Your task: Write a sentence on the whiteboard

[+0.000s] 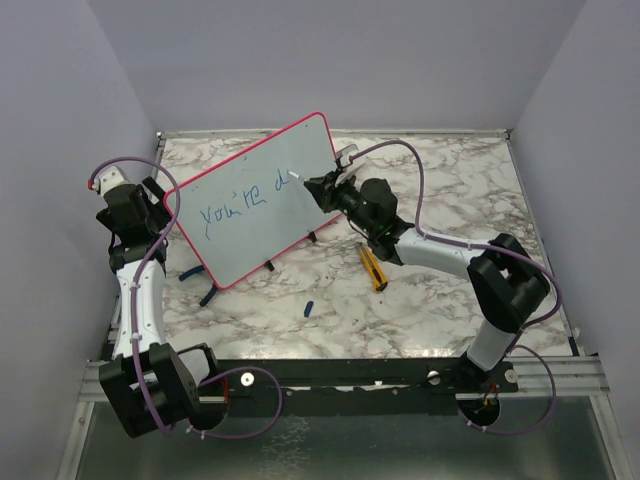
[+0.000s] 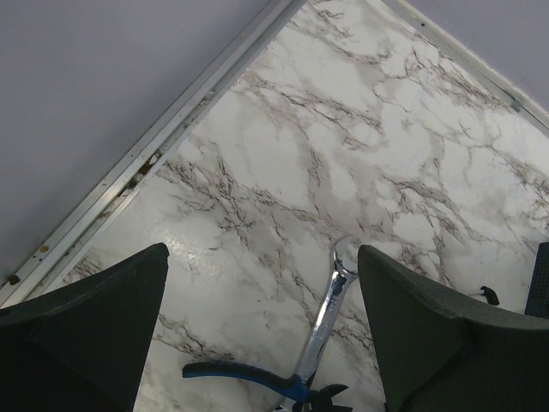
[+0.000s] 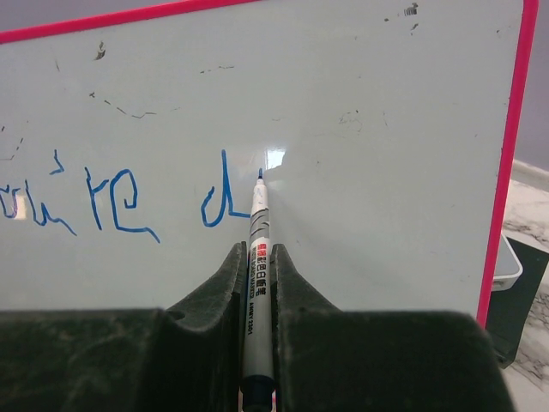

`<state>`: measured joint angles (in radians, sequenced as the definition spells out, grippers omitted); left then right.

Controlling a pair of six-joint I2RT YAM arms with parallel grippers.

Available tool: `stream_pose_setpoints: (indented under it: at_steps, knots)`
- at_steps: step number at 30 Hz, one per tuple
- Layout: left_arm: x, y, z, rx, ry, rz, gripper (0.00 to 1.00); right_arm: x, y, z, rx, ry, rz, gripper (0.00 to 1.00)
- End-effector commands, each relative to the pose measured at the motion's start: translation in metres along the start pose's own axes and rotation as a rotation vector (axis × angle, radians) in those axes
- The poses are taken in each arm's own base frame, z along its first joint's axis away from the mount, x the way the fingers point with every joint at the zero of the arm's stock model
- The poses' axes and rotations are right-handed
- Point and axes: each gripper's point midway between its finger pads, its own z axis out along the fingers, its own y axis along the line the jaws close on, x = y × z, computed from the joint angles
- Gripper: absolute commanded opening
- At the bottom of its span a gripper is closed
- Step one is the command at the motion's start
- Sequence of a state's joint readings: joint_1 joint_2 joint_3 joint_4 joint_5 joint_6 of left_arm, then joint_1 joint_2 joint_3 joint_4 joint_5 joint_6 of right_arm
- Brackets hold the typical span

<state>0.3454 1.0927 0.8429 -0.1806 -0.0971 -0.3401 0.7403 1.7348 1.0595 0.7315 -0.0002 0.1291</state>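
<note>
Right wrist view: my right tool [image 3: 257, 253] is clenched on a white marker [image 3: 257, 225], which sits upright in the narrow slot between the two dark fingers. Its blue tip points at the whiteboard [image 3: 386, 129]. The tip is at the board's surface just right of a blue "d" [image 3: 219, 202]; I cannot tell whether it actually touches. Left of that letter is more of the sentence [image 3: 111, 202] in blue handwriting, on one line. The pink frame runs along the top and down the right edge, and a few small dark specks mark the pale surface.

From the top external view, the whiteboard [image 1: 262, 238] stands propped on small black feet on the rear left part of the marble counter [image 1: 440, 190]. The sentence [image 1: 245, 198] reads "you're d" across its middle. My right arm reaches in from the right side, with the tool at the board's upper right area.

My left tool [image 2: 262, 257] is released, its fingers spread wide and holding nothing. It hangs over the counter by the board's left edge. Below it lie a shiny wrench [image 2: 330, 300] and blue-handled pliers [image 2: 249, 378], touching each other. A yellow-and-black item [image 1: 373, 268] and a small blue piece [image 1: 309, 306] lie on the counter in front of the board.
</note>
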Motion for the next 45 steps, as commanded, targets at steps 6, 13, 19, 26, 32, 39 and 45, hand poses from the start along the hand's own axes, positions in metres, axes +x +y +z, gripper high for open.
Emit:
stream_pose_setpoints:
  at_steps: [6,13,19,26,32,39,45]
  knots:
    - [-0.002,-0.004,0.000,0.022,-0.010,0.001,0.92,0.009,0.002,0.005,-0.027,0.027,-0.014,0.00]
    - [-0.003,-0.004,0.000,0.023,-0.011,0.001,0.92,0.020,0.006,0.000,-0.046,0.054,-0.005,0.00]
    - [-0.002,-0.004,0.000,0.022,-0.011,0.000,0.92,0.032,0.006,-0.007,-0.047,0.083,-0.002,0.00]
    - [-0.002,-0.004,0.000,0.022,-0.010,0.002,0.92,0.031,-0.005,-0.011,0.017,0.078,-0.005,0.00]
    - [-0.002,-0.004,0.000,0.022,-0.010,0.003,0.92,0.022,-0.017,-0.011,0.079,0.056,-0.027,0.00]
    - [-0.002,-0.004,0.000,0.023,-0.011,0.002,0.92,0.013,-0.017,-0.008,0.085,0.035,-0.035,0.00]
    - [-0.003,-0.004,0.000,0.023,-0.012,0.002,0.92,0.004,-0.017,-0.006,0.083,0.016,-0.040,0.00]
